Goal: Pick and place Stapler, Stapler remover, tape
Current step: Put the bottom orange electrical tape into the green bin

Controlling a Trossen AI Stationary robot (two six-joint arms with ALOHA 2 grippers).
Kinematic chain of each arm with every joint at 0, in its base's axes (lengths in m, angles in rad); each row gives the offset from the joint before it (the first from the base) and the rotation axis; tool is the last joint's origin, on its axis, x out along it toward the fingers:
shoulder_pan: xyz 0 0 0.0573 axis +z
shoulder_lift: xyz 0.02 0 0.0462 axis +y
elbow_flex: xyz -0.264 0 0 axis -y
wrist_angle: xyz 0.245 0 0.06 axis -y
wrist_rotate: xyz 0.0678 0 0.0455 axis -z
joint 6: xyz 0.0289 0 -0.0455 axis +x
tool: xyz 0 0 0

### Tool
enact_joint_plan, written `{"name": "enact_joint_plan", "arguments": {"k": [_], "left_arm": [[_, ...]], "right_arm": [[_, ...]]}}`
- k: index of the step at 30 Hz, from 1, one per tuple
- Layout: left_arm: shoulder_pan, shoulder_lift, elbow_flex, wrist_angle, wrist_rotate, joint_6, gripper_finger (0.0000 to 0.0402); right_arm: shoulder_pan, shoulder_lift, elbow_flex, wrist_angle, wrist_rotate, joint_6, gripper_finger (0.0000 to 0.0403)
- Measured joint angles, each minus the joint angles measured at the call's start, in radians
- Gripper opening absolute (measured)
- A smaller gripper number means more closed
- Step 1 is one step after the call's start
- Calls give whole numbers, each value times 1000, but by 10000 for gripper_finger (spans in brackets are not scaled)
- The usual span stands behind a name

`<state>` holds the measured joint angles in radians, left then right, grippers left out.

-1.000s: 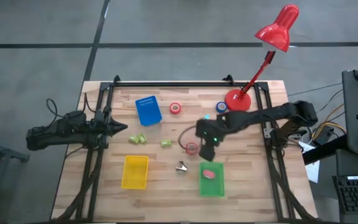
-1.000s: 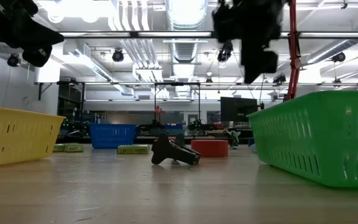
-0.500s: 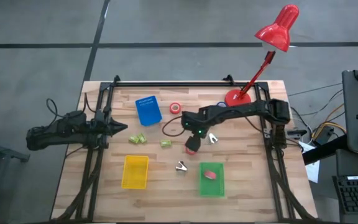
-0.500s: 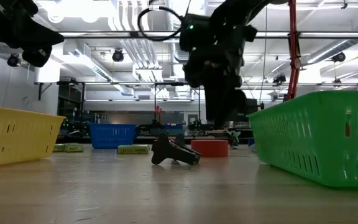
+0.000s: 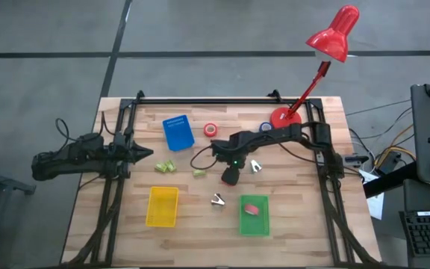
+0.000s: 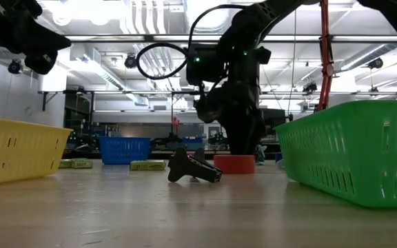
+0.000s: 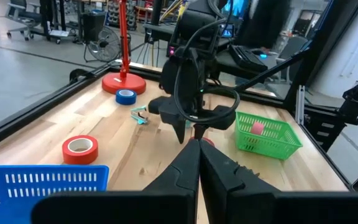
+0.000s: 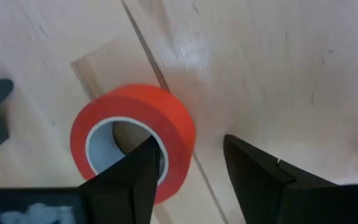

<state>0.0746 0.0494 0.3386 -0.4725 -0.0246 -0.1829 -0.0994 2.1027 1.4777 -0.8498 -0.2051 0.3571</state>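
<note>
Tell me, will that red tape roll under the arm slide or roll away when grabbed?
Probably not. The red tape roll lies flat on the wooden table, so it shouldn't roll. One finger of the right tool sits inside its open centre, which likely traps it. It looks stiff and light.

Right arm [image 5: 275,140]: black jointed links, looped black cable, small green indicator light; left arm [image 5: 80,158]: matching black.

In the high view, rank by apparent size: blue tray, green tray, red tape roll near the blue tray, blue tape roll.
1. blue tray and green tray: look alike, too close to rank.
2. red tape roll.
3. blue tape roll, slightly smaller, partly hidden by the right arm.
</note>
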Motion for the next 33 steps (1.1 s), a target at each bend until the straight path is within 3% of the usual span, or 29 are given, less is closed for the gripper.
{"name": "enact_joint_plan", "arguments": {"k": [10, 16, 21, 28, 33], "left_arm": [[0, 0, 0, 0, 0, 0, 14], [0, 0, 0, -1, 0, 0, 14], [0, 0, 0, 0, 1, 0, 14], [0, 0, 0, -1, 1, 0, 14], [0, 0, 0, 0, 1, 0, 14]], "right_arm": [[-2, -16, 10, -19, -9, -39, 30], [5, -79, 39, -136, -83, -36, 35], [64, -207, 38, -220, -82, -19, 36], [254, -359, 34, -217, -134, 100, 37], [380, -352, 31, -211, -143, 237, 38]]}}
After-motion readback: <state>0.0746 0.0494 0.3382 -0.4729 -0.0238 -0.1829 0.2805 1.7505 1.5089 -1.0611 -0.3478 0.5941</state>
